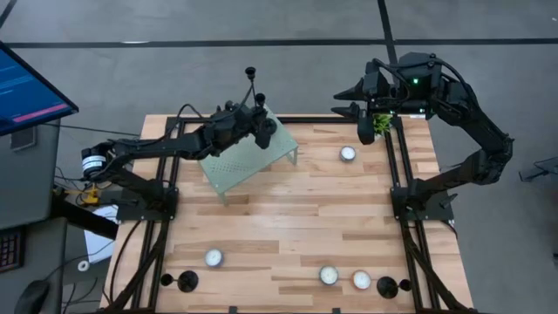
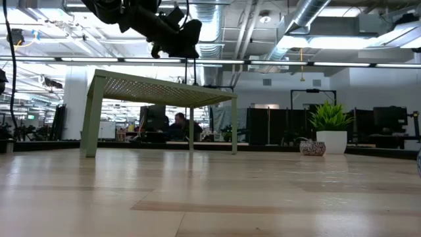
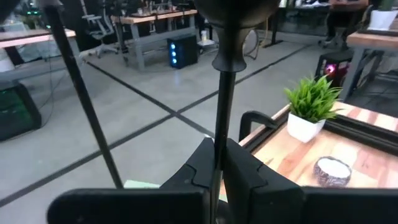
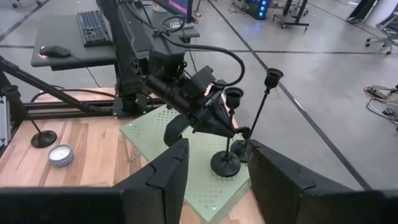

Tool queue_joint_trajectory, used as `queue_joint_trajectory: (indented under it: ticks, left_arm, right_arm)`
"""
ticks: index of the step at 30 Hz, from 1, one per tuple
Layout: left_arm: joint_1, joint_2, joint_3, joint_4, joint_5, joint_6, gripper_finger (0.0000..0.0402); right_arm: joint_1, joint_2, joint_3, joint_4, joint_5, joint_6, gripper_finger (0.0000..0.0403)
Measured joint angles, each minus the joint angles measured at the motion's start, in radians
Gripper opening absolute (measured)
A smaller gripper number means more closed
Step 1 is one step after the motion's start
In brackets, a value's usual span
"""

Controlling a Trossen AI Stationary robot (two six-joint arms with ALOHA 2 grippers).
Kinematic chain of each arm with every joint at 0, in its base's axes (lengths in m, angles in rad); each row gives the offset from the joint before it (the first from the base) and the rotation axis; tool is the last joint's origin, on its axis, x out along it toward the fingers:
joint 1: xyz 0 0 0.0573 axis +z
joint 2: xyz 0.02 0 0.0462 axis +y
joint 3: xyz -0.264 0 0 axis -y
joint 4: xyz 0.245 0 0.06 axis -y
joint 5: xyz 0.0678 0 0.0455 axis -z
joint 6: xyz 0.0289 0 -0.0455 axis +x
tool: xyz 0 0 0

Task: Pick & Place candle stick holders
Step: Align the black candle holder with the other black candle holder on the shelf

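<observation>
A black candle stick holder (image 4: pixel 231 106) stands upright on the pale green perforated stand (image 4: pixel 155 134), its disc base (image 4: pixel 225 165) on or just above the stand's top. My left gripper (image 4: pixel 222 124) is shut on its stem and also shows in the high view (image 1: pixel 261 120). A taller holder (image 4: pixel 271 78) stands beside it. My right gripper (image 1: pixel 343 100) is open and empty off the table's far right corner, facing the stand. Two more holders (image 1: pixel 186 281) (image 1: pixel 386 286) stand on their disc bases at the near edge. My left gripper pinches the holder's thin stem (image 3: pixel 217 146) between its two fingers, about halfway between base and cup. The fingers come from the table's left, slanting down, and lie across the stem. The holder stays upright. Whether its base rests on the stand, I cannot tell.
Tealights lie at the far right (image 1: pixel 348 153) and along the near edge (image 1: pixel 214 257) (image 1: pixel 328 275) (image 1: pixel 361 280). A small potted plant (image 3: pixel 309 106) stands at the far right corner. Black frame rails (image 1: pixel 397 166) run along both table sides. A monitor (image 1: pixel 26 92) is off to the left.
</observation>
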Motion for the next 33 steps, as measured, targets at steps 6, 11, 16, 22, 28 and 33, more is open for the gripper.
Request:
queue_joint_trajectory:
  ticks: [6, 11, 16, 22, 28, 33]
  left_arm:
    - [-0.001, 0.000, 0.000, 0.002, 0.015, -0.011, 0.0013]
    - [0.000, 0.029, 0.000, 0.001, 0.027, -0.020, 0.0013]
    - [0.000, 0.046, 0.000, 0.019, 0.026, -0.031, 0.0014]
    - [0.000, 0.045, 0.000, 0.024, 0.027, -0.025, 0.0019]
    - [0.000, 0.045, 0.000, 0.025, 0.027, -0.024, 0.0043]
    - [0.000, 0.045, 0.000, 0.024, 0.033, -0.002, 0.0094]
  right_arm:
    - [-0.002, 0.000, 0.000, 0.000, 0.000, -0.008, 0.0151]
    - [-0.002, 0.000, 0.000, 0.001, 0.000, -0.016, 0.0148]
    - [-0.001, 0.000, 0.000, 0.001, 0.000, -0.016, 0.0150]
    - [-0.001, 0.000, 0.000, 0.001, 0.000, -0.016, 0.0146]
    - [-0.001, 0.000, 0.000, 0.001, 0.000, -0.023, 0.0149]
    - [-0.001, 0.000, 0.000, 0.002, -0.001, -0.026, 0.0155]
